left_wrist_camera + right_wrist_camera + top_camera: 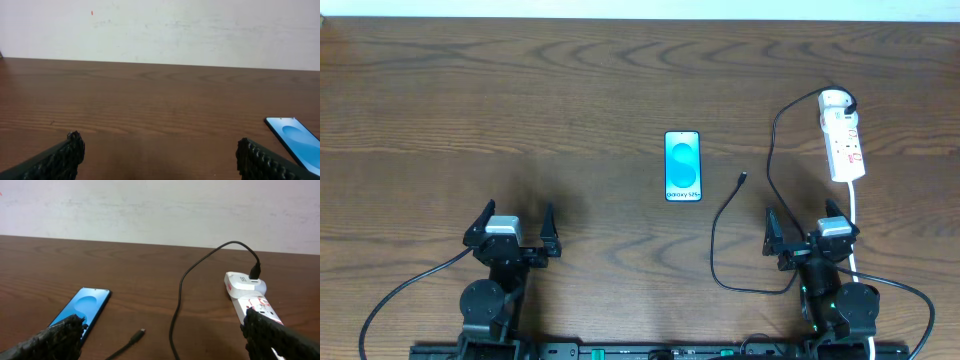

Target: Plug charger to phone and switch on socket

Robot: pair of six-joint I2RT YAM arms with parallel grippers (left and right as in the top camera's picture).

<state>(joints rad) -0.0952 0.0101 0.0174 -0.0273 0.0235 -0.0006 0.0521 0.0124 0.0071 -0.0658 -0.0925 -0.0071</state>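
The phone (683, 166) lies flat mid-table, blue screen up; it also shows in the left wrist view (296, 140) and the right wrist view (82, 307). The charger cable (770, 150) runs from a black plug (848, 101) in the far end of the white socket strip (843, 146) and loops down to its loose connector tip (743, 179), right of the phone. The tip (139, 333) and the strip (252, 296) also show in the right wrist view. My left gripper (512, 229) is open and empty at the near left. My right gripper (808, 232) is open and empty, near the cable loop.
The strip's thick white cord (857, 215) runs down the right side past my right arm. A pale wall (160, 30) stands behind the table's far edge. The brown wooden table (520, 120) spreads left of the phone.
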